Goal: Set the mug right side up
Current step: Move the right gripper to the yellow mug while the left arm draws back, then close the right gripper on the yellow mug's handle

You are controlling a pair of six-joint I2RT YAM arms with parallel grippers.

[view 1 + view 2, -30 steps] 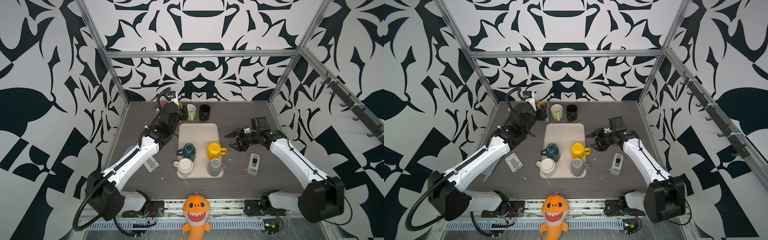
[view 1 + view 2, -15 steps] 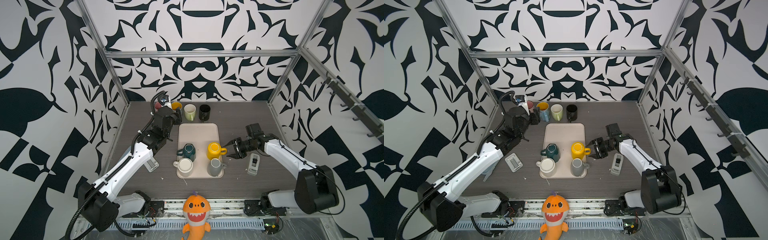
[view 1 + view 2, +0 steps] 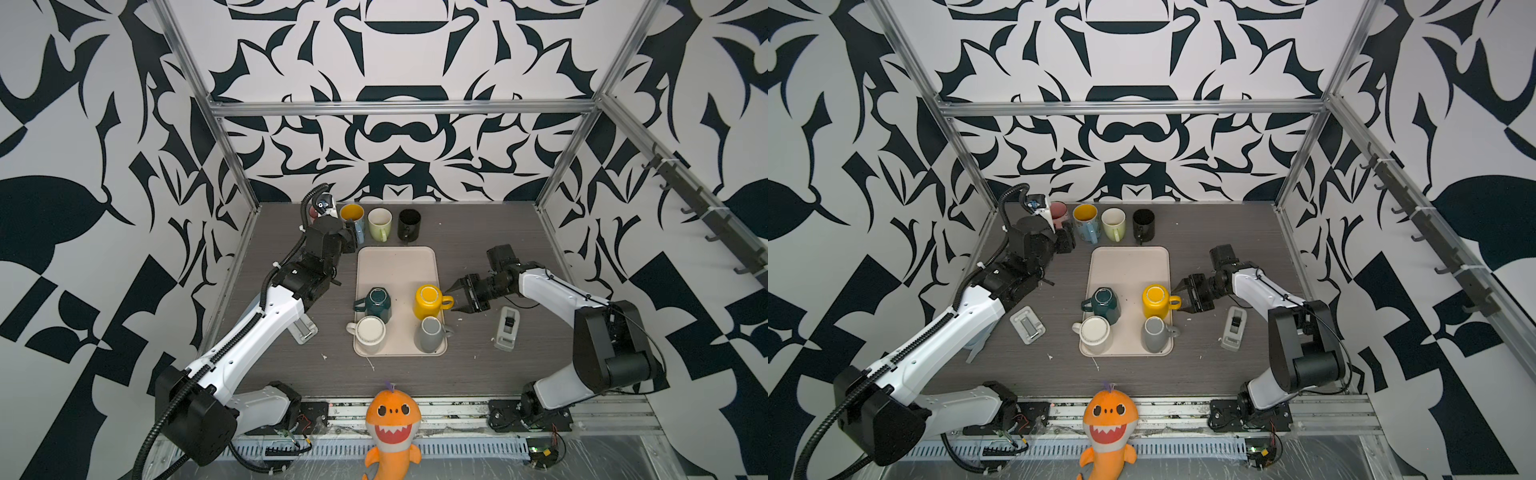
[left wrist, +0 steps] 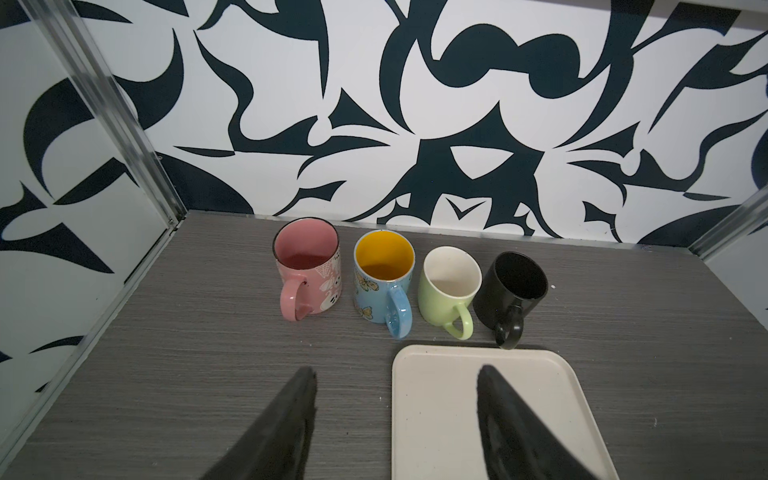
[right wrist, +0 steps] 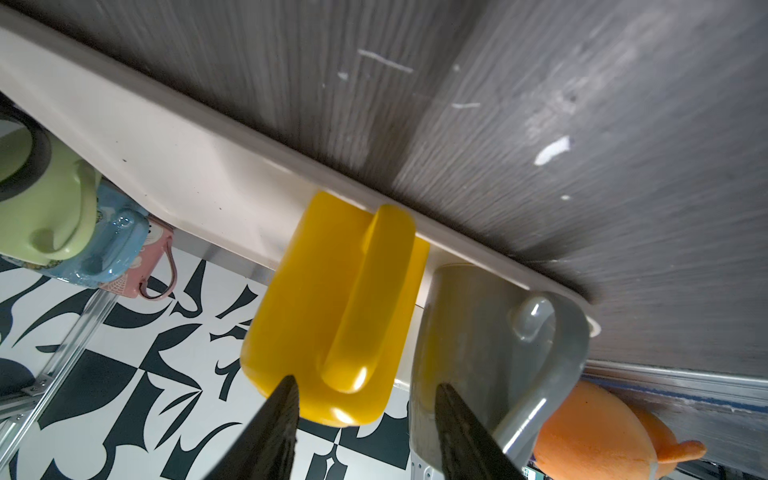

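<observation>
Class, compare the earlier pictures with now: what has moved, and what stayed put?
The right end effector moved in toward the tray and now brackets the handle of the yellow mug, open, gripping nothing. The left end effector drew back from the blue mug, open and empty. Every mug stayed put.

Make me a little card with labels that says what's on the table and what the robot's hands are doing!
tray: beige tray, middle of table
upside down on tray: yellow mug, dark green mug, white mug, grey mug
right side up at back: pink mug, blue mug, light green mug, black mug
right hand: open, at yellow mug's handle, not gripping
left hand: open, empty, near back row
front edge: orange toy shark
</observation>
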